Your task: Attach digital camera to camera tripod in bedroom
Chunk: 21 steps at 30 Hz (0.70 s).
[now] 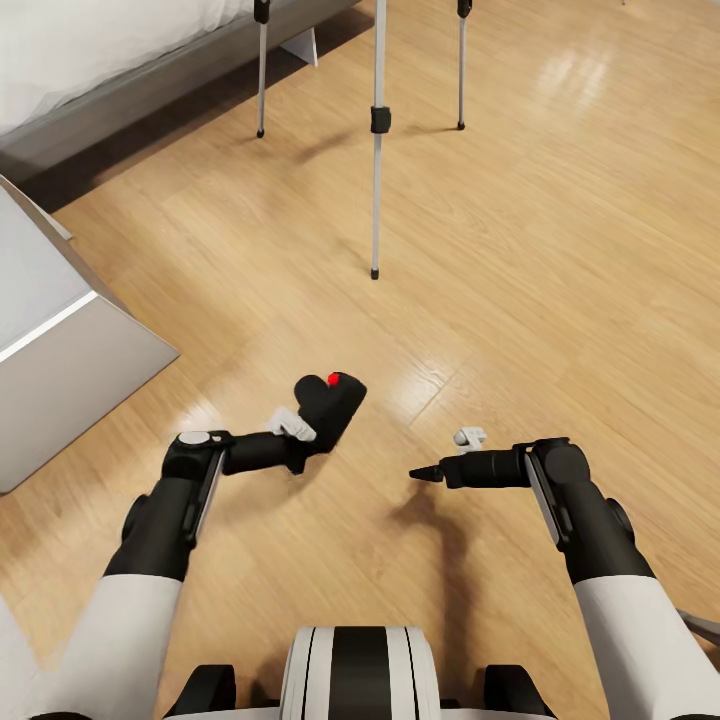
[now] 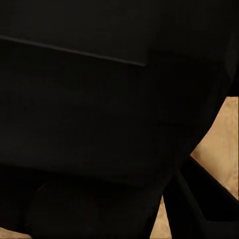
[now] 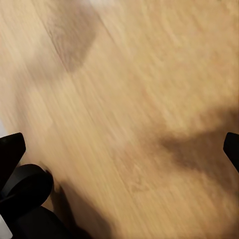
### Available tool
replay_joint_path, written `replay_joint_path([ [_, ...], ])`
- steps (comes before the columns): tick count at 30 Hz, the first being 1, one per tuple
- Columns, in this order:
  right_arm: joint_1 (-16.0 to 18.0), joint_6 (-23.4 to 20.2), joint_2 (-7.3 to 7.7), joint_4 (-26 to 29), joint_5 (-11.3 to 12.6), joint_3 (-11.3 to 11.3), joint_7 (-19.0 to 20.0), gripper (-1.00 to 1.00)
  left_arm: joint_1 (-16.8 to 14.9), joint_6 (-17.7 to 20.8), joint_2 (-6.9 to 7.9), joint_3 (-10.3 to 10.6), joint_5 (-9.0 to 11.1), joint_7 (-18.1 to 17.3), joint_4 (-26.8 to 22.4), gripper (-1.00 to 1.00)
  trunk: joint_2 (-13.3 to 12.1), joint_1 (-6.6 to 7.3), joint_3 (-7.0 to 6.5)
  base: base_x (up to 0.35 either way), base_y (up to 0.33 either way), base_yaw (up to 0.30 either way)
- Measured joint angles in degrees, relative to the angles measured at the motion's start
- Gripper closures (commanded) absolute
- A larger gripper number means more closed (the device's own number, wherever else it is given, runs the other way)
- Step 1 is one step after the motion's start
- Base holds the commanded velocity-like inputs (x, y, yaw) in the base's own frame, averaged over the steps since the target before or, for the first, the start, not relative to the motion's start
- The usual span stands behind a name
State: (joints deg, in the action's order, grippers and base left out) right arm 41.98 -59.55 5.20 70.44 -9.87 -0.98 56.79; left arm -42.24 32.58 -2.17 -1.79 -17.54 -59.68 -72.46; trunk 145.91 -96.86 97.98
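The digital camera (image 1: 335, 400), black with a red dot on top, is held above the wood floor by my left gripper (image 1: 318, 432), which is shut on its lower part. In the left wrist view the camera's dark body (image 2: 99, 99) sits right against the lens. Ahead stand the camera tripod's three thin silver legs (image 1: 378, 150) with black joints and feet; its head is out of view above the frame. My right gripper (image 1: 425, 473) hovers empty over the floor to the camera's right, and the right wrist view shows its fingertips (image 3: 11, 149) wide apart, so the gripper (image 3: 119, 149) is open.
A low grey bed (image 1: 130, 85) with white bedding runs along the far left, close to the tripod's left leg. A pale grey box-like piece of furniture (image 1: 60, 340) stands at my left. Light wood floor (image 1: 560, 250) stretches ahead and to the right.
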Motion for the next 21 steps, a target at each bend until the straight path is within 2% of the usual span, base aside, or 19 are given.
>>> replay_joint_path([
  [1,0.00,0.00,0.00,0.00,0.00,-0.04,0.01,-1.00,0.00,2.41,-1.65,-0.10,0.00,2.41,-0.66,1.00,0.00,0.00,0.00,0.000,0.000,0.000],
  [3,0.00,0.00,0.00,0.00,0.01,-0.06,0.01,-1.00,0.00,4.91,-2.73,-0.12,-0.20,5.63,-1.28,1.00,0.00,0.00,0.00,0.000,0.000,0.000],
  [5,0.00,0.00,0.00,0.00,0.01,-0.07,0.01,-1.00,0.00,6.58,-3.15,-0.13,-0.06,8.23,-1.47,1.00,0.00,0.00,0.00,0.000,0.000,0.000],
  [8,0.00,0.00,0.01,0.00,0.00,-0.12,0.01,-1.00,0.13,11.07,-4.68,-0.02,-0.10,16.84,-0.49,1.00,0.00,-0.01,0.00,0.000,0.000,0.000],
  [9,0.00,0.00,0.01,0.00,0.00,-0.11,0.01,-1.00,0.25,14.43,-6.12,-0.07,0.23,20.76,1.46,1.00,0.00,-0.01,0.01,0.000,0.000,0.000],
  [10,0.00,0.02,0.00,0.02,0.00,-0.11,0.01,-1.00,0.28,17.54,-6.85,-0.12,0.89,22.47,2.80,1.00,0.00,-0.01,0.01,0.000,0.000,0.000],
  [12,0.00,0.01,0.00,0.08,0.00,-0.08,0.01,-1.00,0.31,22.10,-7.47,-0.17,2.96,23.93,3.84,1.00,0.00,0.00,0.00,0.000,0.000,0.000],
  [13,0.00,0.00,0.00,0.12,0.03,-0.06,0.01,-1.00,0.31,23.10,-7.61,-0.18,3.94,24.27,4.03,1.00,0.00,0.00,0.00,0.000,0.000,0.000],
  [15,0.00,0.00,0.00,0.20,0.04,-0.06,0.01,-1.00,0.33,24.75,-7.76,-0.31,8.12,25.32,4.65,1.00,0.00,0.00,0.00,0.000,0.000,0.000],
  [16,0.00,0.00,0.00,0.23,0.02,-0.07,0.01,-1.00,0.34,25.28,-7.76,-0.35,11.33,25.76,5.12,1.00,0.00,0.00,0.00,0.000,0.000,0.000],
  [17,0.00,0.00,0.00,0.24,0.02,-0.08,0.01,-1.00,0.34,25.34,-7.76,-0.33,11.99,25.87,5.23,1.00,0.00,0.00,0.00,0.000,0.000,0.000],
  [18,0.00,0.00,0.00,0.25,0.03,-0.05,0.01,-1.00,0.34,25.51,-7.76,-0.21,13.58,25.94,5.11,1.00,0.00,0.00,0.00,0.000,0.000,0.000],
  [21,0.00,0.00,0.00,0.29,0.07,-0.02,0.01,-1.00,0.34,25.54,-7.76,-0.05,14.23,26.05,5.23,1.00,0.00,0.00,0.00,0.000,0.000,0.000],
])
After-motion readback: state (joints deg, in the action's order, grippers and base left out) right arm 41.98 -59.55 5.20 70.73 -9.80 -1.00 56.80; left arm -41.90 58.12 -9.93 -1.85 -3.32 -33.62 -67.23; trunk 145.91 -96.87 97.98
